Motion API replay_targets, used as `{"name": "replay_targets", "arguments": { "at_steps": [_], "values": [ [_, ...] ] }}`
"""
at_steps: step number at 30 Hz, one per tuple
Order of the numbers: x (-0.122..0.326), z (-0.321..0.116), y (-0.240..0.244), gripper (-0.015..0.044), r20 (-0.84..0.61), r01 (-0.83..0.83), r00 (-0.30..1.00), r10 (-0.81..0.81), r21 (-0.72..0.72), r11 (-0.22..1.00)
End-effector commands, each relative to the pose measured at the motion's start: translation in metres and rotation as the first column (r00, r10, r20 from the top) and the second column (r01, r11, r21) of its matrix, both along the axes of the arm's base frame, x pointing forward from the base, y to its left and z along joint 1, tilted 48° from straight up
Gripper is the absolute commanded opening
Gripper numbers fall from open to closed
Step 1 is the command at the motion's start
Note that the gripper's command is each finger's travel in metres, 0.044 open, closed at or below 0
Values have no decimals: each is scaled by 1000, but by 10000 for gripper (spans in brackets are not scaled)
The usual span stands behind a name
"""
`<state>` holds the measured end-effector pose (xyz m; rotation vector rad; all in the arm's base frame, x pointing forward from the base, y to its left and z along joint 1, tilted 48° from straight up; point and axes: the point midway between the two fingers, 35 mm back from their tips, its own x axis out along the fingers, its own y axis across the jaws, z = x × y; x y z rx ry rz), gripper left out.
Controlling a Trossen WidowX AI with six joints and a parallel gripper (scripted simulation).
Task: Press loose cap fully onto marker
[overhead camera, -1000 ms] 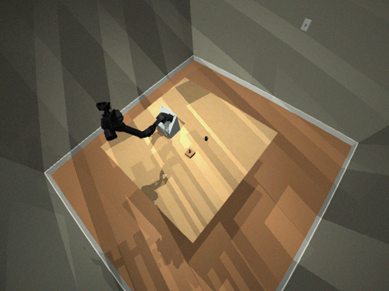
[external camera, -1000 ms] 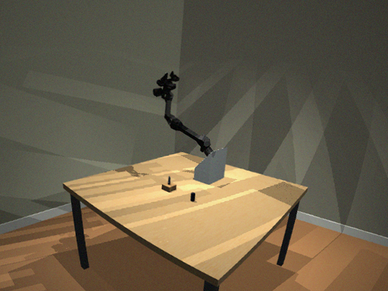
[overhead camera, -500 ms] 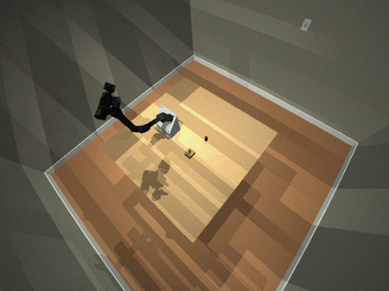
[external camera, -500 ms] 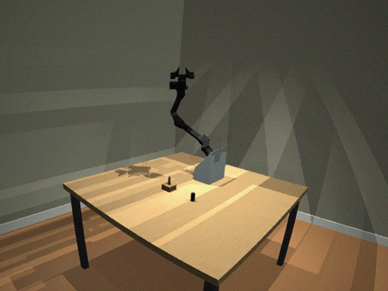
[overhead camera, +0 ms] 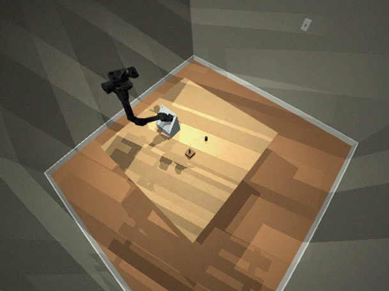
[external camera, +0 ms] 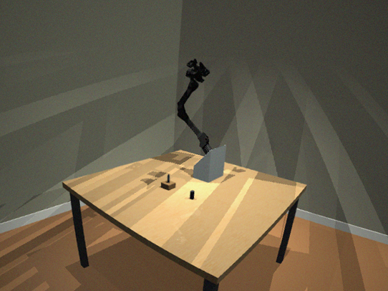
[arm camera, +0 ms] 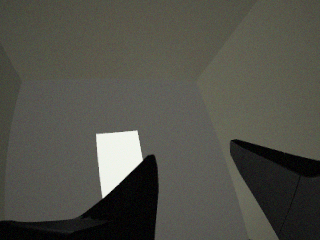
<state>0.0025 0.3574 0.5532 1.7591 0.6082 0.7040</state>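
Observation:
The marker (overhead camera: 189, 151) (external camera: 168, 178) is a small dark upright shape in the brown holder block (overhead camera: 191, 154) (external camera: 168, 185), with no cap seen on it. The cap (overhead camera: 205, 138) (external camera: 191, 194) is a short black cylinder standing upright on the table, apart from the block. My gripper (arm camera: 193, 154) is partly open, with nothing between its two dark fingers in the wrist view. It is raised high above the table, far from both the cap and the marker. Its fingers are hard to make out in the top and exterior views.
The black arm (overhead camera: 138, 121) (external camera: 182, 111) rises from a grey-blue wedge-shaped base (overhead camera: 175, 126) (external camera: 210, 167) on the wooden table (overhead camera: 199, 203) (external camera: 229, 236), near one edge. The wrist view shows walls, ceiling and a white panel (arm camera: 116, 157). Shadows streak the table.

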Motion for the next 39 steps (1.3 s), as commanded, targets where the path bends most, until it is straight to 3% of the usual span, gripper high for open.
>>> {"name": "replay_targets", "arguments": {
  "at_steps": [1,11,20,29,39],
  "values": [
    [18,-24,22,239,91,72,994,-60,-140,988],
    [97,-108,78,239,270,280,948,-166,-465,840],
    [196,-202,90,239,376,415,907,-188,-730,544],
    [297,-315,54,239,380,397,913,-151,-912,103],
    [380,-445,-40,239,215,151,964,-156,-926,-347]
  ]
}}
